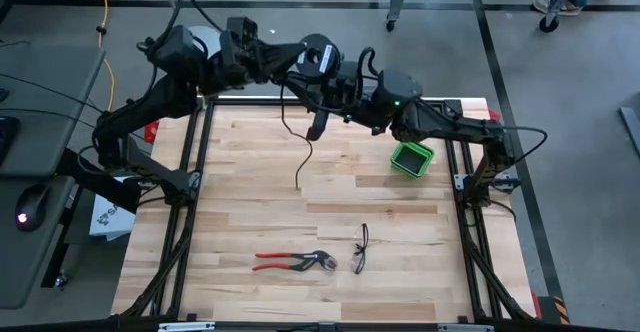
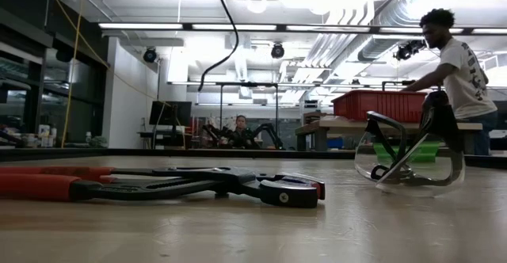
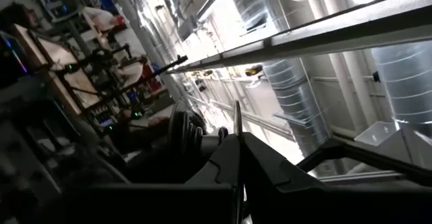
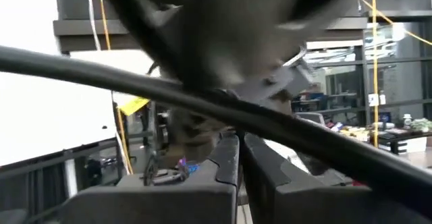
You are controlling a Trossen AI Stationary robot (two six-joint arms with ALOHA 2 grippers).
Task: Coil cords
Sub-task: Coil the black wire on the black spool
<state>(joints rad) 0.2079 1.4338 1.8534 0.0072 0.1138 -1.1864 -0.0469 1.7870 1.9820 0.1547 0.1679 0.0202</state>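
Cord (image 1: 303, 150) hung over the table's far middle, its upper end held near the two grippers. Left gripper (image 1: 300, 60) and right gripper (image 1: 322, 122) fingers looked pressed together, on what I cannot tell.

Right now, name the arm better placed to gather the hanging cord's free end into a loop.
Probably the right. Both grippers meet high over the table's far edge, the cord dangling below them. The right gripper sits directly above the hanging length; the left gripper is farther back and points upward.
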